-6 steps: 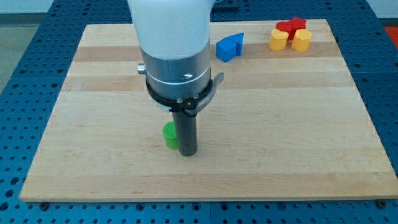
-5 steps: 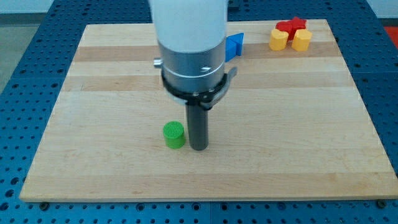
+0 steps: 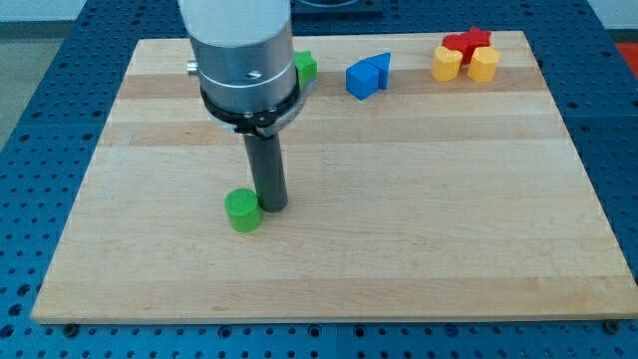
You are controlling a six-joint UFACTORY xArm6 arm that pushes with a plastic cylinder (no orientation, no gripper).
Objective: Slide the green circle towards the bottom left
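You could see only a corner of a second green block (image 3: pixel 306 67) behind the arm housing (image 3: pixel 245 60); its shape was unclear.

The table (image 3: pixel 419 199) is pale wood, laid in long planks with visible grain, smooth with a soft satin sheen. Around the table lies a blue perforated surface (image 3: pixel 30 120), matt, dotted with regular holes. The green circle (image 3: pixel 242 210) near the table's lower left looks like matt plastic, its side finely ridged. My tip (image 3: pixel 272 205), touching that block on its right, is a dark matt rod. Above it sits a brushed metal collar (image 3: pixel 249 80), faintly glossy. The blue block (image 3: pixel 367 76), yellow blocks (image 3: pixel 465 64) and red block (image 3: pixel 468 41) by the table's top edge look like smooth plastic.
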